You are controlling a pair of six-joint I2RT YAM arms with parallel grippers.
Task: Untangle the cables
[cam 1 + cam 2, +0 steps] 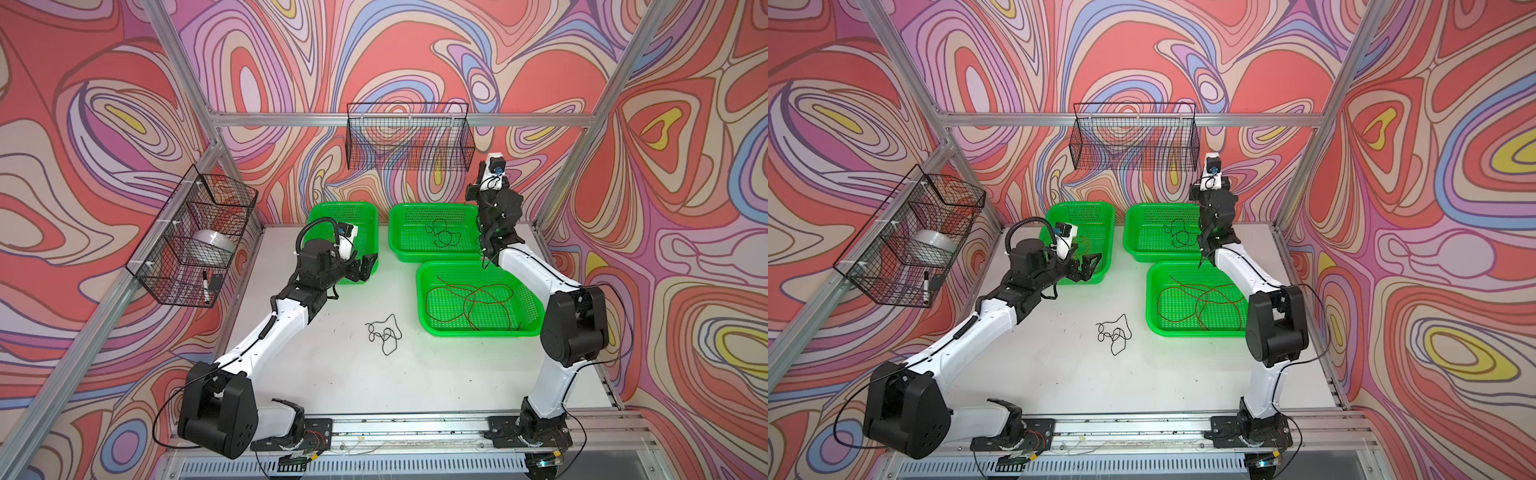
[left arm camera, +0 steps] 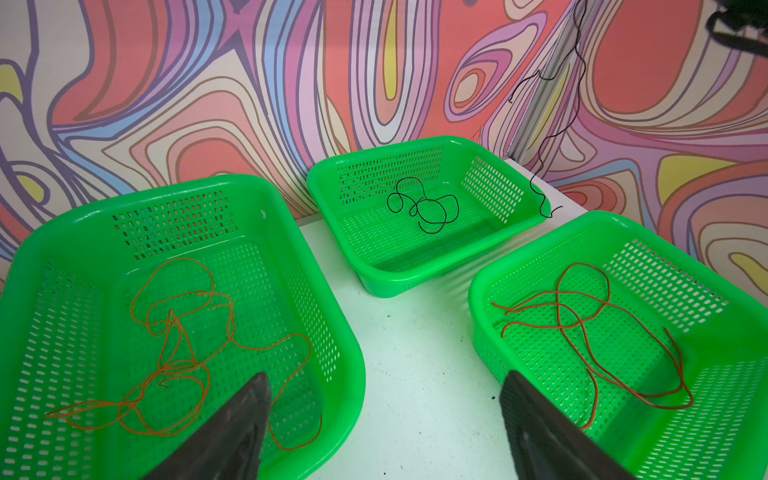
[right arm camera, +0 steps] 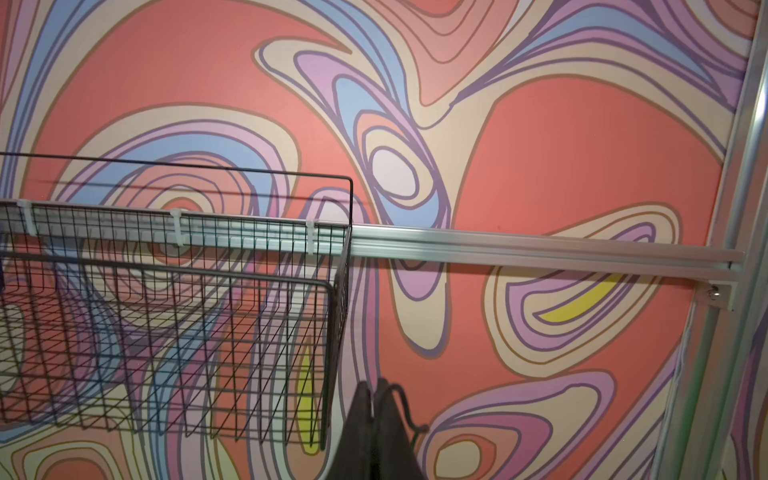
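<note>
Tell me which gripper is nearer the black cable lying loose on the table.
Left. The left gripper sits open at the near rim of the back-left basket, just behind the loose cable. The right gripper is raised at the back right, shut on another black cable.

On the white table (image 1: 332,374), one green basket (image 1: 478,332) sits front right, two more behind it (image 1: 345,204) (image 1: 394,241). A wire basket (image 1: 409,137) hangs on the back wall, and the side rack (image 1: 166,266) holds a white rounded object (image 1: 214,243) and a marker (image 1: 205,286).
</note>
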